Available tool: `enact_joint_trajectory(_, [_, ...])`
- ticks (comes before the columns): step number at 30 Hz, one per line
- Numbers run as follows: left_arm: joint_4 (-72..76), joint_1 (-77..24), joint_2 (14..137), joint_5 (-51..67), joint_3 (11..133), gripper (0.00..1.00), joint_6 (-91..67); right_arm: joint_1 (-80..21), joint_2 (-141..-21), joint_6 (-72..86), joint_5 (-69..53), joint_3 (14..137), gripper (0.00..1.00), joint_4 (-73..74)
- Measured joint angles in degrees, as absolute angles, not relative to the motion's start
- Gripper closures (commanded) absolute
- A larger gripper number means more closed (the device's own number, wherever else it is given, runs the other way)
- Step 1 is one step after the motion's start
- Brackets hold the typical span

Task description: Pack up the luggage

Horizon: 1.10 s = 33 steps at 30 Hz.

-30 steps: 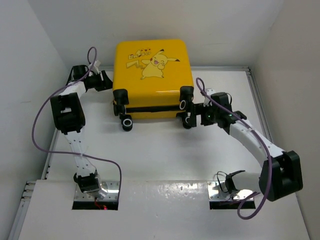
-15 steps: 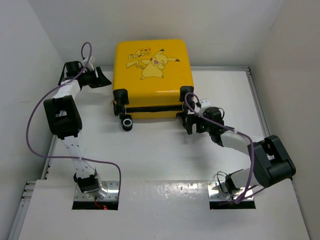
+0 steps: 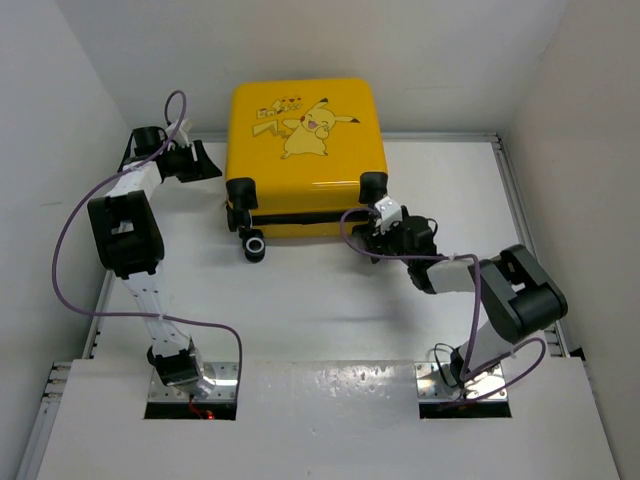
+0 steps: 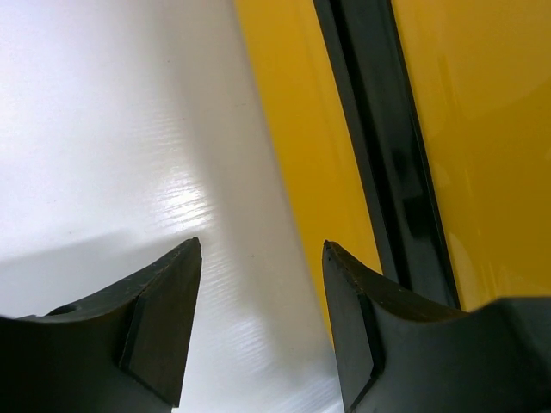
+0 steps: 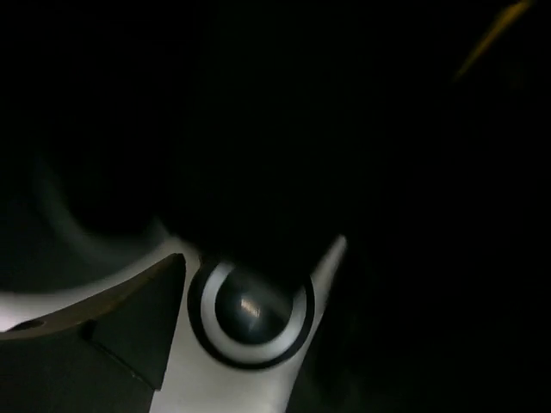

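**Task item.** The large yellow hard-shell suitcase with a cartoon print (image 3: 340, 160) lies flat on the white table (image 3: 320, 310), print side up. It sits at the far middle, against the back wall. Its wheeled end faces the arm bases, so I judge its long axis to run from the bases toward the back wall. The lid is down.

**Contents.** Nothing inside can be seen. I see no loose articles on the table around the suitcase.

**Left gripper (image 3: 203, 162).** It is just off the suitcase's left wall, toward the far end. In the wrist view its jaws are spread with only bare table between them. The yellow wall and its black seam band (image 4: 379, 155) pass just to the right of the right-hand finger. I cannot tell whether that finger touches the shell.

**Right gripper (image 3: 372, 238).** It is at the suitcase's near-right corner, low by the wheel there. The wrist view is almost black. It shows one finger and, just beside it, a black wheel with a white ring (image 5: 250, 311). The other finger is lost in shadow, so I cannot tell whether the jaws are apart or closing on the wheel. The near-left wheel (image 3: 255, 243) is unattended.

**Governing relation.** Both arms are at the case. In my judgement packing cannot start until the lid is opened. That depends on the seam band, which lies immediately to the right of the spread left gripper.
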State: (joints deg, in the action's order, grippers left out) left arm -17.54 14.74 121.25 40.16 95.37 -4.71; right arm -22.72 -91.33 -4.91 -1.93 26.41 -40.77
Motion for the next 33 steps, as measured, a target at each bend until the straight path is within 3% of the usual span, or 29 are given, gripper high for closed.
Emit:
enact_joint_trajectory(7, [-18.0,14.7,121.3,39.1,95.4,0.38,-4.3,-23.4,-93.9,-10.8,-5.2,30.3,0.41,-39.3])
enact_joint_trajectory(21, [-18.6,14.7,121.2,38.3,96.1,0.37,-3.7,-23.2,-95.2,-13.0,-4.9,44.4,0.36,-10.7])
enact_joint_trajectory(23, [-18.8,14.7,121.2,38.3,96.1,0.37,-3.7,-23.2,-95.2,-12.3,-4.4,45.0,0.41,-8.2])
enact_joint_trajectory(27, [-18.9,14.7,121.2,38.3,96.1,0.37,-3.5,-23.2,-94.7,-10.5,-3.8,45.5,0.63,-5.6])
enact_joint_trajectory(30, [-19.2,14.7,121.2,38.1,96.1,0.37,-3.4,-23.3,-94.7,-10.0,-2.3,45.7,0.95,-5.0])
enact_joint_trajectory(33, [-19.6,14.7,121.2,38.1,96.2,0.37,-3.4,-23.2,-94.7,-9.9,-1.7,45.7,1.0,-5.0])
